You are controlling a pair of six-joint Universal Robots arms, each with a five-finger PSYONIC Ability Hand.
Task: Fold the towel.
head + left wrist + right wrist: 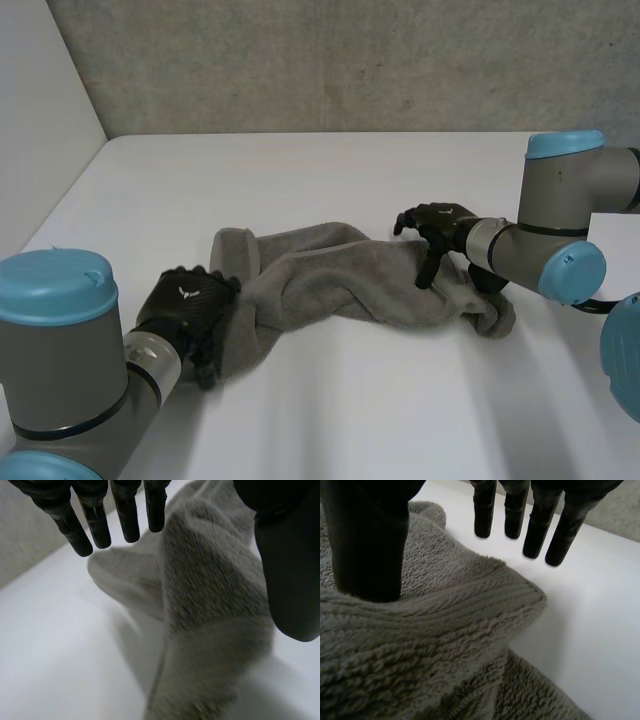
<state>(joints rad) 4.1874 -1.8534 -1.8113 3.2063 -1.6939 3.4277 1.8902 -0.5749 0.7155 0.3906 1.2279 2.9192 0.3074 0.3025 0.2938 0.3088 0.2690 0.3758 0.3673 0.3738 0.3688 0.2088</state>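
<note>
A grey towel [340, 280] lies crumpled in a long bunch across the middle of the white table. My left hand [185, 310] hovers over the towel's left end, fingers [95, 522] straight and spread, thumb apart from them, nothing pinched. The towel [210, 605] rises in a ridge under its palm. My right hand [432, 228] is above the towel's right end, fingers [535, 527] straight over the table past a raised fold [445, 610], thumb [367, 545] resting against the cloth. It grips nothing.
The white table [330, 170] stretches back to a grey wall [350, 60]. A white side panel [40, 110] stands at the left. My left arm reaches in from the near left corner, my right arm from the right side.
</note>
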